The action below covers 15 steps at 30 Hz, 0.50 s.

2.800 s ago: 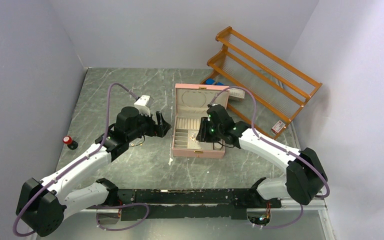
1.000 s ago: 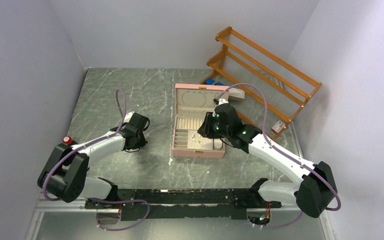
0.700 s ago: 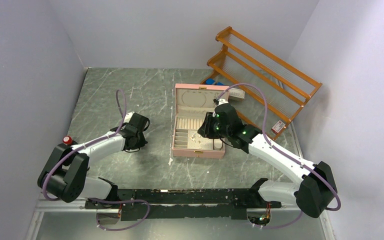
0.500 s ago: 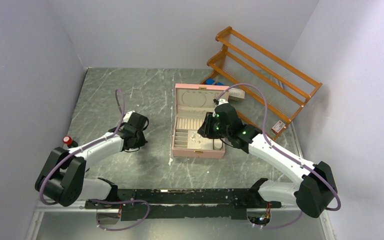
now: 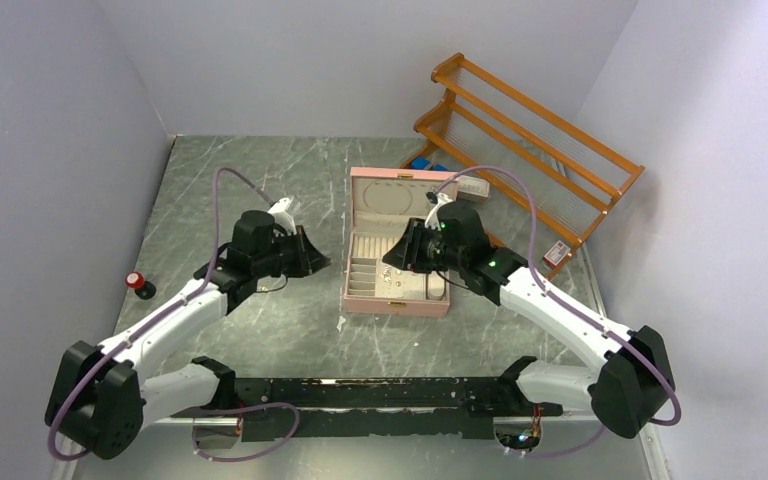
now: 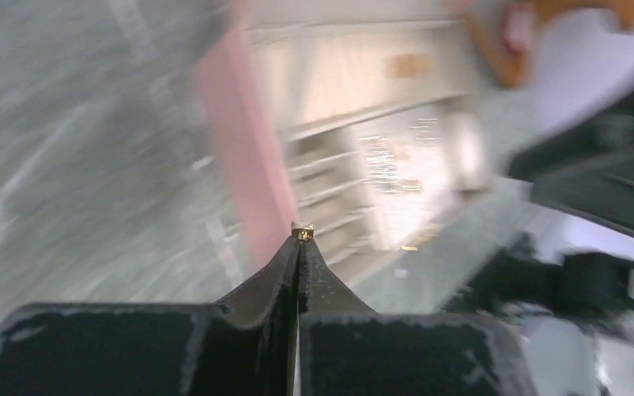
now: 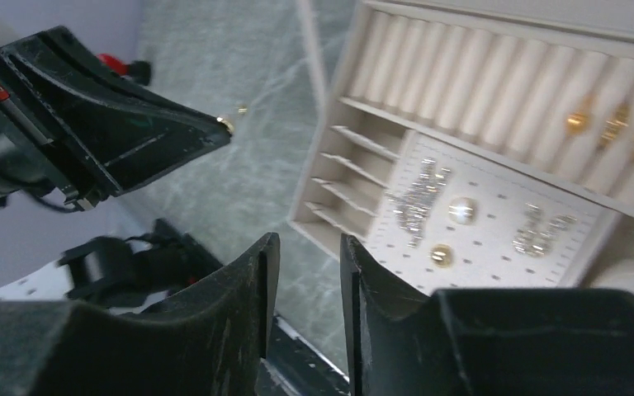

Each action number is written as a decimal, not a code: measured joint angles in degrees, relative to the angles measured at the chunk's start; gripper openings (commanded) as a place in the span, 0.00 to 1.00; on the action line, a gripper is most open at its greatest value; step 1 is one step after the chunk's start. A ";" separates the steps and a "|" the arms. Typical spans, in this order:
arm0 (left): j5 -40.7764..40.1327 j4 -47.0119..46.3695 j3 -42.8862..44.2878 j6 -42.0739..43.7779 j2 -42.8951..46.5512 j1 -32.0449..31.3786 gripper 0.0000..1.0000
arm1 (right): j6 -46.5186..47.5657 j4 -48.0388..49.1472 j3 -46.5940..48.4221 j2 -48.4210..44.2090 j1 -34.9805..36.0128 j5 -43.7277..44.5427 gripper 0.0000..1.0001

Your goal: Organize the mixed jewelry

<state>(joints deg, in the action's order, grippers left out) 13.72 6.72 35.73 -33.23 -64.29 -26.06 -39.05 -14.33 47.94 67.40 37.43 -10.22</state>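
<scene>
Mixed jewelry, sorting under way: one gold piece is in carriage, others sit in the jewelry box, and at least one still lies on the tabletop.

Top view. The pink jewelry box point(image 5: 395, 303) stands open on the marble-patterned tabletop point(image 5: 260, 180), lid raised. The left tool point(image 5: 322, 261) is held above the tabletop just left of the box and aimed at it, judged a delivery toward a compartment. The right tool point(image 5: 388, 259) hovers over the box interior. An orange rack point(image 5: 530, 140) stands behind, its small tag too small to read. A red-capped object point(image 5: 139, 283) sits far left.

Left wrist view. The left tool point(image 6: 300, 242) is pressed together, clamped on a tiny gold piece point(image 6: 302, 232) at its very tips. A tip pinch suits so small an item. The background is blurred.

Right wrist view. The right tool point(image 7: 307, 246) has its fingers slightly apart and holds nothing, probably standing by. The ring rolls point(image 7: 462, 74) carry gold rings point(image 7: 578, 122) at right. The perforated stud panel point(image 7: 495, 247) holds a pearl stud point(image 7: 461, 210), a gold stud point(image 7: 440, 254) and sparkling pieces point(image 7: 417, 198).

No legible brand or writing in any view.
</scene>
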 measured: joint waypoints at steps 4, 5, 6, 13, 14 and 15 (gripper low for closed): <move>15.02 -10.71 0.00 0.00 3.89 -0.02 0.05 | -2.95 5.77 -0.61 -1.97 -0.13 -6.84 0.42; 17.46 -13.09 0.00 -0.52 4.52 0.00 0.05 | -3.54 7.17 -0.81 -2.58 -0.13 -8.11 0.44; 20.61 -16.13 0.00 -1.25 5.20 0.00 0.05 | -4.39 8.94 -1.11 -3.30 -0.13 -9.64 0.45; 36.37 -40.24 -0.92 -12.50 5.75 0.00 0.05 | -9.92 21.92 -4.68 -7.85 -0.13 -16.57 0.58; 38.03 -44.33 -1.27 -14.93 5.22 -0.02 0.05 | -10.64 23.58 -5.20 -8.44 -0.15 -17.07 0.60; 39.50 -48.70 -1.68 -17.55 4.52 -0.02 0.05 | -11.32 24.96 -5.46 -8.92 -0.15 -17.46 0.61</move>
<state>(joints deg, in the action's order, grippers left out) 53.21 -41.98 34.04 -50.78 -59.77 -26.09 -50.37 10.63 42.48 58.48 37.28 -27.68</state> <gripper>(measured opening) 0.056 0.568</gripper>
